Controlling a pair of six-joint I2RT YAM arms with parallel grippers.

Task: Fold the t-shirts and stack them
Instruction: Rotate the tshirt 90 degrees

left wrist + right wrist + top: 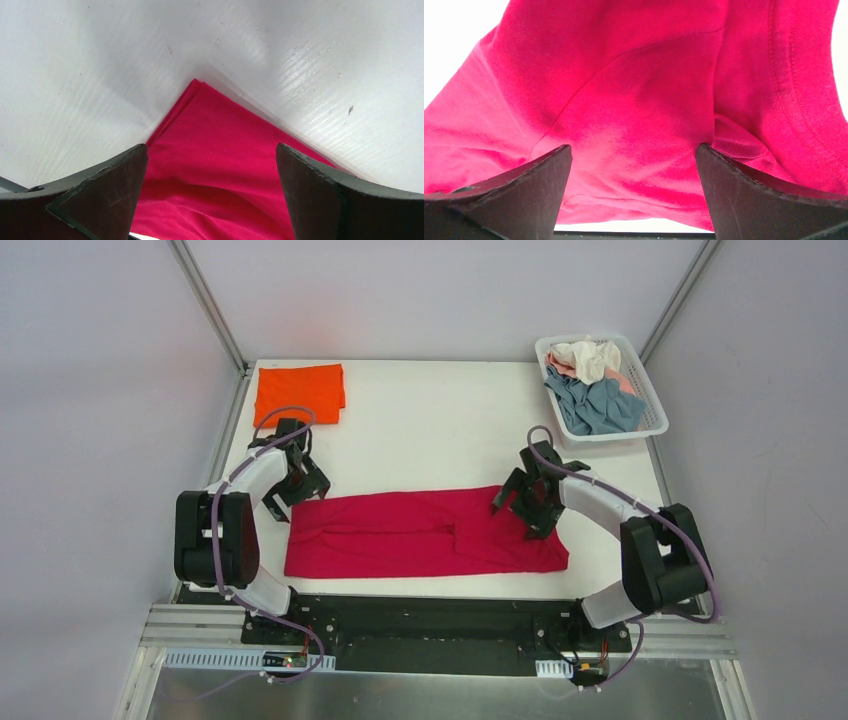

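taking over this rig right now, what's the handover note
Left pincer: open, over the far left corner of the red shirt.
Right pincer: open, over the cloth near its right end.
Done: orange shirt folded, far left; red shirt folded into a long strip near the arm bases.
Left: finish folding the red shirt, stack it on orange, then do the crumpled shirts in the white basket.
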